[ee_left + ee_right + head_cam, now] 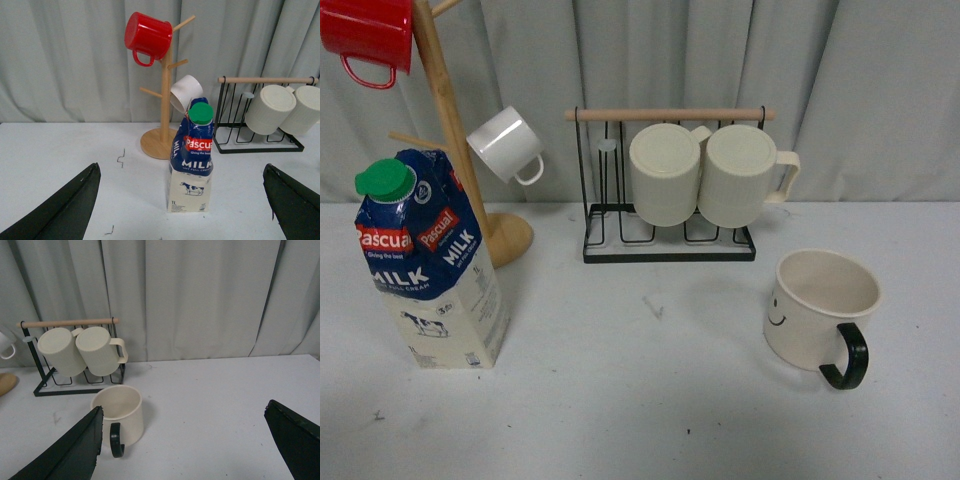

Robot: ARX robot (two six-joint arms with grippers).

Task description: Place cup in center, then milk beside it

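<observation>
On bench (650, 420), left: milk (428, 265), upright, near mug tree (455, 130) base. Right: cup (818, 310), upright, well apart; open surface between. Wire rack (670, 245) stands behind centre. Wrist views only: left end effector (181, 167) spread wide, facing milk; right end effector (185, 407) spread wide, cup by one finger.

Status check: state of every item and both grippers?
cup: upright, empty, ungripped
milk: upright, capped, ungripped
red mug: hanging on wooden tree
white mug: hanging on wooden tree
two cream mugs: hung on wire rack
left gripper: open, empty
right gripper: open, empty
</observation>
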